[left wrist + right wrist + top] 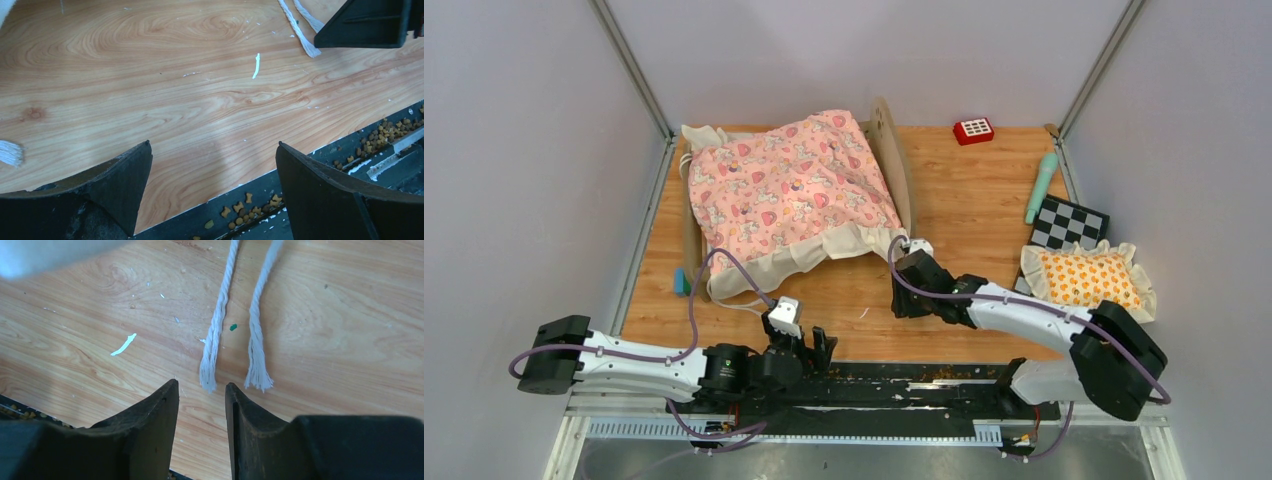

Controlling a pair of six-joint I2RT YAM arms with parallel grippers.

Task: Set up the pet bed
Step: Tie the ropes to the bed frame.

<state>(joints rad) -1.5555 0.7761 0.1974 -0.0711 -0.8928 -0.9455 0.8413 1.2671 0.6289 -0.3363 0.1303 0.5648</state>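
Top external view: two arms reach from the near edge over a wood table, and the bed stands on its far left part.
Rail: a black strip along the near edge, with kibble scattered in it.
Left gripper: low over the near edge, left of centre. In the wrist view this gripper has its fingers wide apart, with bare wood and part of the rail between them.
Right gripper: near centre, just right of the quilt's near corner, angled down at the table. In the wrist view this gripper shows a narrow gap between its fingers and holds nothing.
Cords: two white twisted cords lie side by side on the wood. Their frayed ends are just beyond the right fingertips and apart from them.
Fleck: a small white scrap on the wood, left of the cords.
Pillow: near right, orange-patterned and frilled, lying partly on a checkerboard.
Bed: its light-wood frame shows at the left side. The headboard rises on the right side.
Quilt: pink print, spread over the bed. Its cream ruffle spills off the near side onto the table.
Tube: teal, lying at the far right, just beyond the checkerboard.
Block: red with white squares, at the far edge, right of the headboard.
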